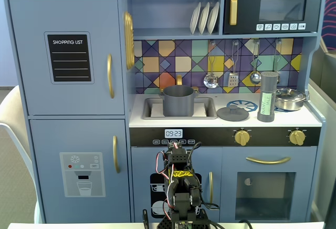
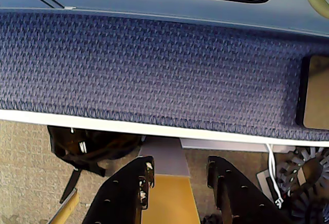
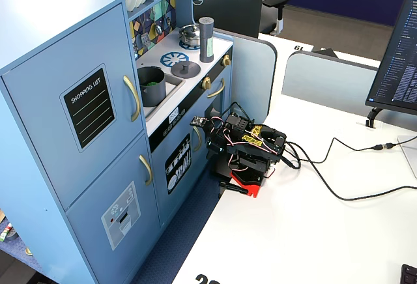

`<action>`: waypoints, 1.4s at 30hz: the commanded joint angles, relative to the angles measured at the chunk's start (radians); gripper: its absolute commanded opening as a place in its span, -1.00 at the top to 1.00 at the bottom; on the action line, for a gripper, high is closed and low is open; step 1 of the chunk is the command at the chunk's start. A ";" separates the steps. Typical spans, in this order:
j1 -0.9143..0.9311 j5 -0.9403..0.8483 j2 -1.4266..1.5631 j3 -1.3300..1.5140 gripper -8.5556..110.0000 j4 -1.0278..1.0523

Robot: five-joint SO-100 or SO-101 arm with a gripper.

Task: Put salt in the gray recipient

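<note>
The salt is a tall gray shaker with a pale green label. It stands upright on the counter's right side, beside the flat knobbed lid. The gray recipient is a dark-gray pot standing in the sink. Both also show in the other fixed view: the salt and the pot. My arm is folded low in front of the kitchen, far below both. In the wrist view my gripper is open and empty, pointing down over the table edge.
A shiny silver pan sits right of the salt. Utensils hang on the backsplash behind the counter. A blue fabric partition and a black bag on the floor lie below the gripper. Cables trail across the white table.
</note>
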 commanded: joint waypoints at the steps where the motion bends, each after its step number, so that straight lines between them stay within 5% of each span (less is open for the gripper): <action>1: 0.006 -0.026 0.003 -0.008 0.85 0.003; 15: 0.086 0.009 -0.051 -0.107 0.85 -0.078; 24: 0.537 -0.066 -0.380 -0.735 0.85 -0.127; 30: 0.752 0.006 -0.417 -0.816 0.85 -0.500; 39: 0.770 -0.009 -0.604 -0.920 0.85 -0.864; 42: 0.790 0.029 -0.687 -0.940 0.64 -1.002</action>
